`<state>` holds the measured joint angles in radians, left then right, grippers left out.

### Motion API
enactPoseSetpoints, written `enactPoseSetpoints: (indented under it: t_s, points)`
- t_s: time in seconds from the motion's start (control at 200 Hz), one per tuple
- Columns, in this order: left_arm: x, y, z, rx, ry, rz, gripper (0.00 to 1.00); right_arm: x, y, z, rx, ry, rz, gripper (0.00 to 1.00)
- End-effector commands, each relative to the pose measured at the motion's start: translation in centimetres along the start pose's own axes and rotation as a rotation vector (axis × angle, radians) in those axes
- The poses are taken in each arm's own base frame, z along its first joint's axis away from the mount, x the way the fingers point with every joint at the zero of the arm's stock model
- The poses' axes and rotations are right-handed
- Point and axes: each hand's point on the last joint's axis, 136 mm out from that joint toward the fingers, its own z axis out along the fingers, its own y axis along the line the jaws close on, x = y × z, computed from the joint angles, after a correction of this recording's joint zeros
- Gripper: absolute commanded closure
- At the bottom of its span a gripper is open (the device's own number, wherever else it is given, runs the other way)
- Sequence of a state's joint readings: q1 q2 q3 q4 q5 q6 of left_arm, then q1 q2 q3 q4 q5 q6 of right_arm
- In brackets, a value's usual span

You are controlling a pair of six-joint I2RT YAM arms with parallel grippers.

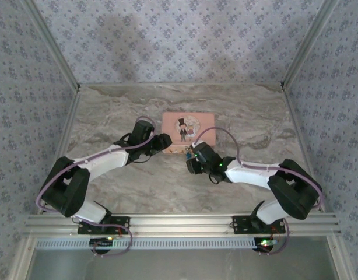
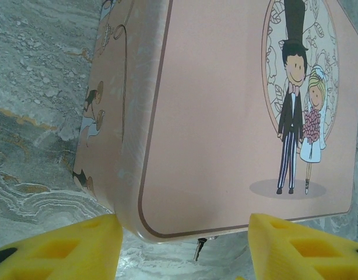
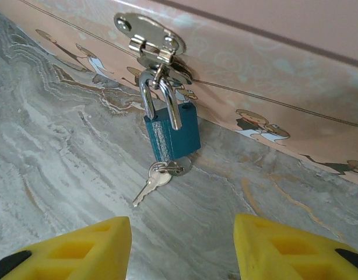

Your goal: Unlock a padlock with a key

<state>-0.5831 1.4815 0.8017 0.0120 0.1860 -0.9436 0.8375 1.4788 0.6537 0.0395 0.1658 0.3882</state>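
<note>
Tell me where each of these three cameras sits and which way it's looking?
Top external: above and behind the robot, looking down at the marble table, left arm, right arm and pink tin.
Left wrist: on the left arm, facing the tin's lid past the open left gripper.
Right wrist: on the right arm, low, facing the padlock and key past the right gripper.
Shared: the tin, in all three.

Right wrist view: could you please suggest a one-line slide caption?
Blue-teal padlock hanging from the hasp of the pink tin, its small key dangling just below.
</note>
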Motion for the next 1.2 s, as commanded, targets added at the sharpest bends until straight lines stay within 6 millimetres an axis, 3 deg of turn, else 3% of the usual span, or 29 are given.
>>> enactPoseSetpoints:
  t_s: [0.0,0.4,0.625,0.785,0.859,1.094,1.199]
  points:
    - [-1.4,-1.5,-0.5,0.045,-0.046,0.011,0.42,-1.8,0.0,0.6,0.067,-0.075,0.029,0.48]
    - [-1.1,-1.1,-0.8,0.037,-0.043,0.002,0.42,-1.8,-0.2,3.1,0.15,-0.083,0.035,0.5]
    - [-1.2,-0.7,-0.9,0.033,-0.043,-0.005,0.42,-1.5,0.3,4.3,0.172,-0.07,0.014,0.55]
    - [-1.1,-0.5,-1.0,0.033,-0.043,-0.008,0.42,-0.6,0.3,4.8,0.171,-0.048,0.011,0.69]
    - [-1.2,-0.4,-1.0,0.033,-0.044,-0.011,0.42,-0.1,0.3,4.7,0.174,-0.035,0.001,0.71]
    - [-1.4,0.1,-1.1,0.031,-0.045,-0.016,0.43,1.1,0.5,3.9,0.137,-0.008,-0.061,0.93]
    - [-1.5,0.3,-1.2,0.028,-0.05,-0.015,0.43,1.0,1.0,3.2,0.102,-0.002,-0.112,0.98]
